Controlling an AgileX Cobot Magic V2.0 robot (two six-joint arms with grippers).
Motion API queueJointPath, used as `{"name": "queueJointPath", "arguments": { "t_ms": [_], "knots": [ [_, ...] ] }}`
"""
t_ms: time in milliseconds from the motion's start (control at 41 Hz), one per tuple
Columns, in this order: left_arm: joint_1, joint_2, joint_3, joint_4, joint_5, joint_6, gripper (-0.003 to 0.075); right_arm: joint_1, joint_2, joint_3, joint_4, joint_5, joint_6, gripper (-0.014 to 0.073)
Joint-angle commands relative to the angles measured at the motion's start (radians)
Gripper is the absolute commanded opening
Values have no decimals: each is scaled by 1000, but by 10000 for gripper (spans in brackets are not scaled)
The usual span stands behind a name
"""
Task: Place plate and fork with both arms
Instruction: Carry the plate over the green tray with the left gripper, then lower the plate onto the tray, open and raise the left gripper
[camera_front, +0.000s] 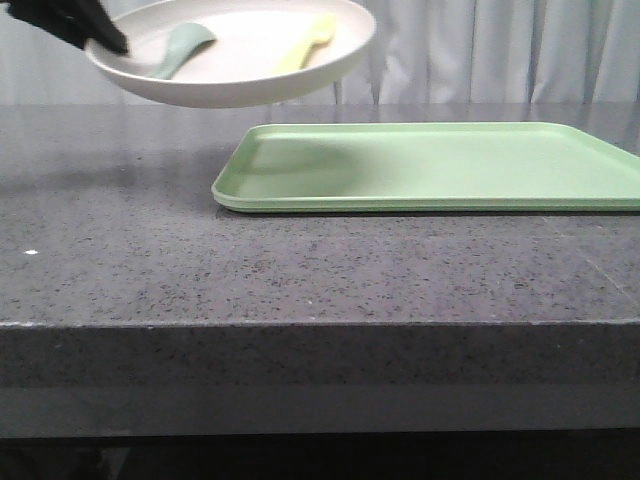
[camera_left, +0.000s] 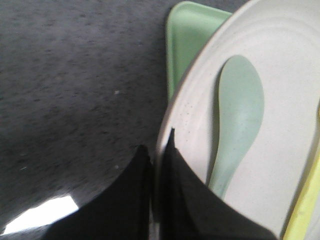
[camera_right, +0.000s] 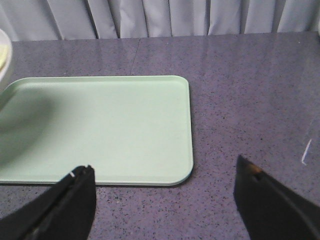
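Note:
The cream-white plate (camera_front: 250, 75) hangs tilted in the air at the upper left, above the table and partly over the green tray's left end. My left gripper (camera_front: 105, 40) is shut on the plate's left rim (camera_left: 172, 125), one finger inside and one outside. Inside the plate lie the pale-yellow fork (camera_front: 310, 42) and a teal-green curved piece (camera_front: 180, 48). The left wrist view shows the teal piece (camera_left: 239, 120) and an edge of the fork (camera_left: 305, 210). My right gripper (camera_right: 162, 175) is open over bare table beside the tray's corner (camera_right: 100, 125), holding nothing.
The light-green tray lies flat on the dark speckled table (camera_front: 300, 270), right of centre. Grey curtains (camera_front: 500, 50) hang behind the table. The table's front edge runs across the lower front view.

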Motion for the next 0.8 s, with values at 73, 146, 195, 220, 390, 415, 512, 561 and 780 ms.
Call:
{"name": "queueJointPath", "arguments": {
  "t_ms": [73, 146, 195, 220, 390, 415, 512, 561, 780],
  "knots": [
    [-141, 97, -221, 1, -29, -117, -18, -1, 11, -34, 2, -70, 0, 591],
    [-181, 154, -296, 20, -18, -148, -18, -1, 11, -34, 2, -70, 0, 591],
    [-204, 196, -352, 30, -10, -174, -18, -1, 11, -34, 2, -70, 0, 591],
    [-216, 211, -371, 30, -8, -181, -18, -1, 11, -34, 2, -70, 0, 591],
    [-263, 315, -492, 32, 6, -225, -18, -1, 11, -33, 2, -68, 0, 591],
    [-266, 324, -502, 32, 6, -227, -18, -1, 11, -33, 2, -68, 0, 591],
    [-281, 361, -532, 32, 6, -248, -18, -1, 11, -33, 2, -68, 0, 591],
    [-285, 372, -538, 32, 4, -248, -18, -1, 11, -33, 2, -68, 0, 591],
    [-291, 397, -538, 46, 2, -248, -18, -1, 11, -33, 2, -69, 0, 591]
  ]
}}
